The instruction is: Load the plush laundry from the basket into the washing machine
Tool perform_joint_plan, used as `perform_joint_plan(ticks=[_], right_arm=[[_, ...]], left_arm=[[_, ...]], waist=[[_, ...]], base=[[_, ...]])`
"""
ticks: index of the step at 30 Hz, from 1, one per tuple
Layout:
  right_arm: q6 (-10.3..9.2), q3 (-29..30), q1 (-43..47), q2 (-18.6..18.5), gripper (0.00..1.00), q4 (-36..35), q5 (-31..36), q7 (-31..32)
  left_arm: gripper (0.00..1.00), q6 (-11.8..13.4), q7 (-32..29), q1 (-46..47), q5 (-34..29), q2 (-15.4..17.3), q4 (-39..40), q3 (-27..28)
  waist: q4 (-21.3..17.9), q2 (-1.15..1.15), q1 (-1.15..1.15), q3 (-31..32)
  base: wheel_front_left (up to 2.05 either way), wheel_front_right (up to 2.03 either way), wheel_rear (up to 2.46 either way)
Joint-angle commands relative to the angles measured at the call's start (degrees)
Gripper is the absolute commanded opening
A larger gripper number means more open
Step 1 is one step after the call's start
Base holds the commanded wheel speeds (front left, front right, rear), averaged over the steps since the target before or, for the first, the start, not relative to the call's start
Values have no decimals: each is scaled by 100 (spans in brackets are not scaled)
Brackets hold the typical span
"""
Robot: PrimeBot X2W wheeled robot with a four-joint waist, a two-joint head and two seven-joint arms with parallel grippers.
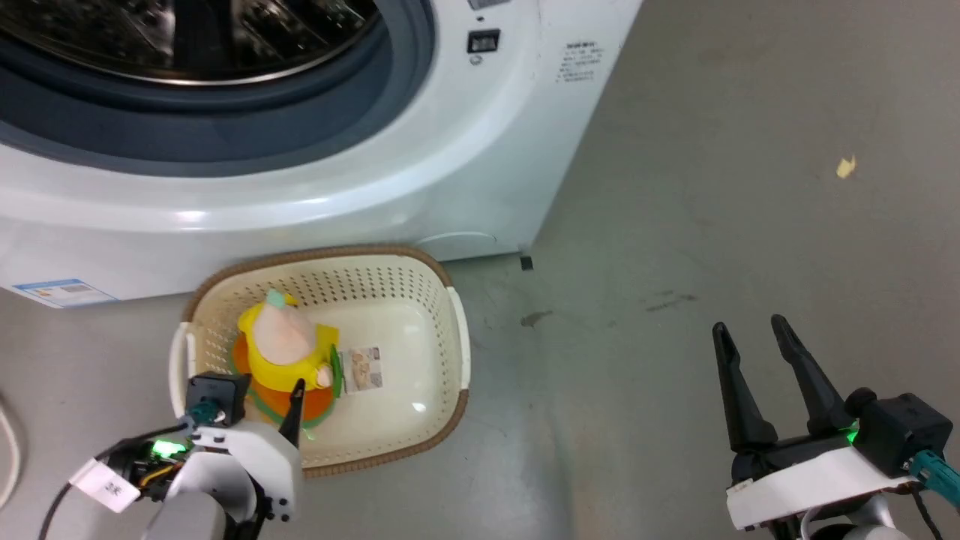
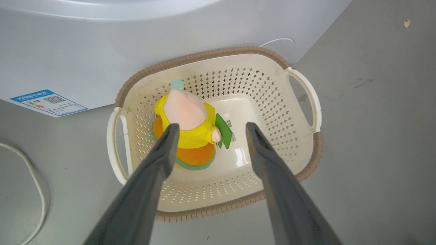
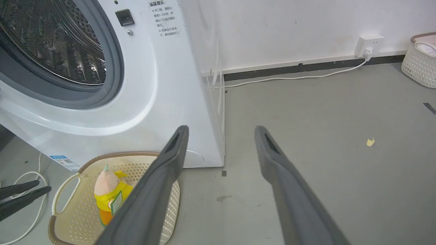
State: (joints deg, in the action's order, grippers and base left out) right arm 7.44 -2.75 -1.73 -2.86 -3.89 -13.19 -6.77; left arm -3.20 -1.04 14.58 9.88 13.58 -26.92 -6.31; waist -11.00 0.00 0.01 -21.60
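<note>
Floor (image 1: 675, 225) is bearing basket (image 2: 211, 211); plush laundry (image 2: 185, 109) is standing upright, frame-left of midline of left gripper (image 2: 212, 126), fingers spread; right gripper (image 1: 750, 324), likewise spread, well apart.

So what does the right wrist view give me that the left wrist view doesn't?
Right wrist adds the steel drum through the open porthole, a wall socket and a second basket. Left wrist adds a top-down look into the basket: both handles, bare floor, the left gripper with open jaws over it. Both show the plush laundry, the basket and the washing machine.
</note>
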Motion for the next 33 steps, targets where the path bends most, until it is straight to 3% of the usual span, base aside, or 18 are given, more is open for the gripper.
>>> perform_joint_plan(ticks=[1, 17, 23, 33], right_arm=[[3, -51, -110, -1, 100, -71, -99, -65], [3, -482, -250, -1, 100, -276, -584, -243], [3, -690, -285, -1, 100, -394, -841, -327], [4, -747, -232, -1, 100, -433, -1124, -434]], left_arm=[[100, -30, -24, 187, 74, 120, -188, -32], [100, 3, -432, 1094, 235, 617, -914, -310], [100, 201, -572, 1442, 397, 894, -1264, -309], [100, 306, -748, 1791, 610, 1230, -1687, -368]], waist=[[-118, 0, -1, -170], [-514, 0, -1, -1012], [-759, 0, -1, -1399], [-944, 0, -1, -1878]], base=[[0, 0, 0], [0, 0, 0], [0, 0, 0], [0, 0, 0]])
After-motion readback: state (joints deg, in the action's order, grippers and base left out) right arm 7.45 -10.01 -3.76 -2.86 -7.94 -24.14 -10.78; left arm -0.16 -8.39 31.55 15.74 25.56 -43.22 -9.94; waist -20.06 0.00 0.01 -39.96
